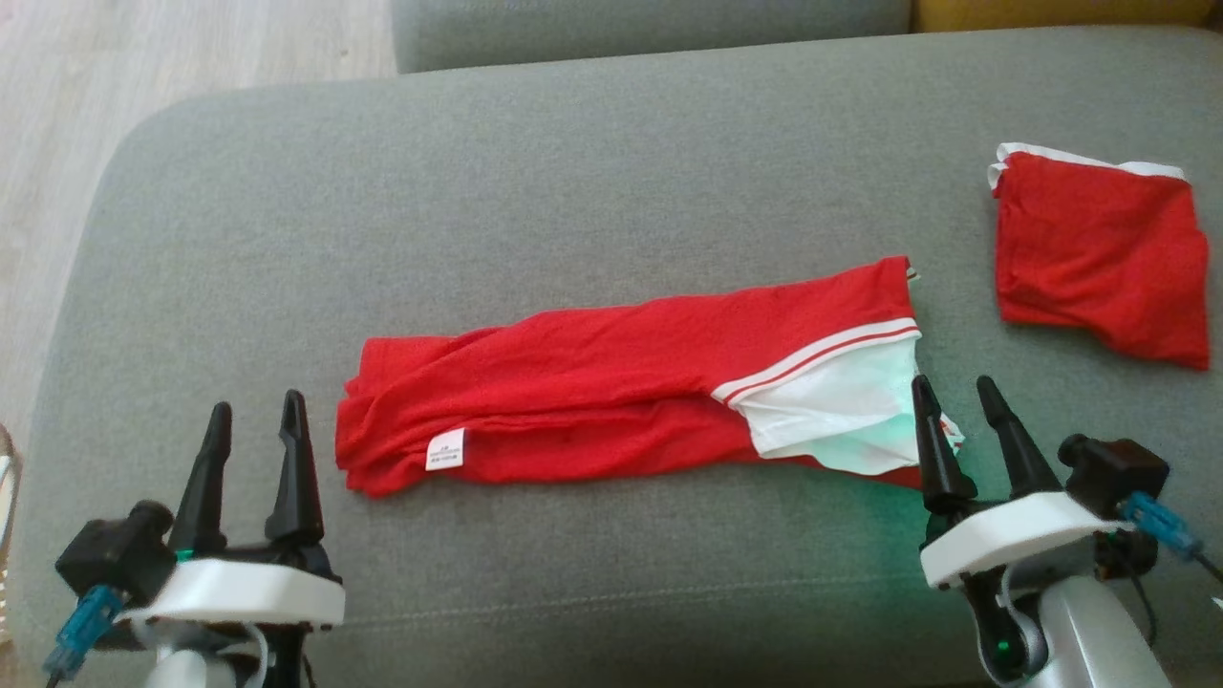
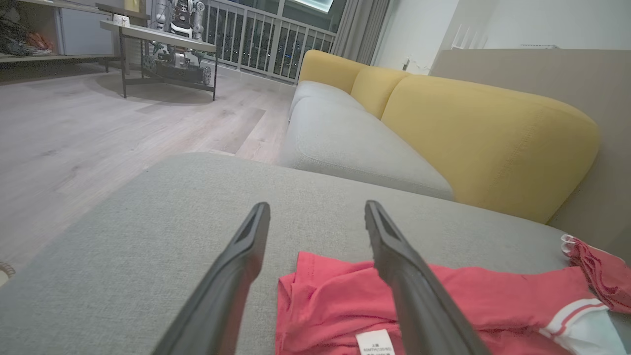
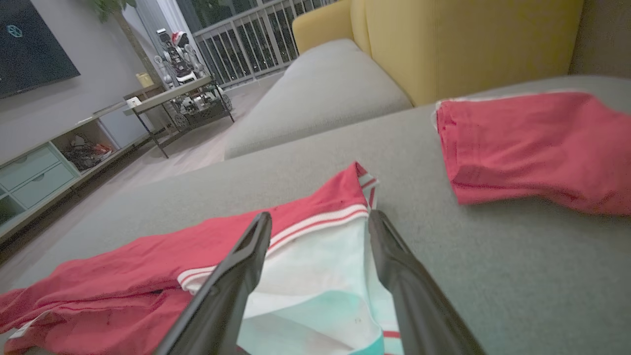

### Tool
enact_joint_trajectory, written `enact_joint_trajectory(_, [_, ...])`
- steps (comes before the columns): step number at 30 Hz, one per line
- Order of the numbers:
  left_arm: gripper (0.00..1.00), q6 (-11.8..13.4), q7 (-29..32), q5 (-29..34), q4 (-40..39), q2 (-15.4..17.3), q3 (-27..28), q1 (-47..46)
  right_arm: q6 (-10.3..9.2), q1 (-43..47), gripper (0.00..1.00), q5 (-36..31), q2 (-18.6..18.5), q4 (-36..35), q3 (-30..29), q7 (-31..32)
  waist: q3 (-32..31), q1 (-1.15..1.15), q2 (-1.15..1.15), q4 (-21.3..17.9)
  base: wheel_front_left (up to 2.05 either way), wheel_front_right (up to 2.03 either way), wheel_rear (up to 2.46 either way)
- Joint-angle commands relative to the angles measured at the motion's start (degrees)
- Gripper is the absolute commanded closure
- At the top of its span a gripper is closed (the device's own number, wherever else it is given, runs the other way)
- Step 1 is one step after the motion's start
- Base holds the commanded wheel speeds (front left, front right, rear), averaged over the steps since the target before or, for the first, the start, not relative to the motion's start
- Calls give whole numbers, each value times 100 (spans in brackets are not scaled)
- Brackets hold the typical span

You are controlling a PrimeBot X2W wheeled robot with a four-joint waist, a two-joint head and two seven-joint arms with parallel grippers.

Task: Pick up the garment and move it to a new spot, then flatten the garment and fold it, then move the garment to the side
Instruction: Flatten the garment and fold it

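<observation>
**A:** How did the claws stand?

**B:** Both were spread wide and held nothing. The left gripper sat at the near left of the grey cushion. The right gripper sat at the cushion's near right.

**A:** And the garment?

**B:** The red garment lay bunched lengthwise across the cushion's middle. Its care label was at the left end. The white lining was turned out at the right end, between the right fingers.

**A:** What could have gone wrong?

**B:** I judged a pinch there might catch only the lining or the top layer, so the cloth would twist when lifted. A folded red piece lay at the cushion's far right, and a sideways move could drag across it.
</observation>
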Motion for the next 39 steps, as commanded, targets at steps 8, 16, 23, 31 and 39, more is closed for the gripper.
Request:
enact_joint_trajectory(8, [0,-62,-68,51,59,8,299,-385,-1,-968,0,611,8,1134,-52,322,275,0,0,134,0,0,0])
enact_joint_trajectory(16, [0,-76,-69,113,208,7,123,-587,-1,-1834,0,479,8,2550,-507,293,558,0,0,310,0,0,0])
enact_joint_trajectory(23, [0,-80,-69,101,229,7,72,-760,-1,-2339,0,96,8,3521,-739,247,670,0,0,432,0,0,0])
enact_joint_trajectory(31, [0,-81,-69,93,231,6,50,-780,-1,-2603,100,274,8,4240,-303,330,666,0,0,456,0,0,0])
enact_joint_trajectory(39, [0,-82,-69,109,236,6,118,-767,-1,-2770,100,119,-59,4578,-185,122,577,0,0,367,0,0,0])
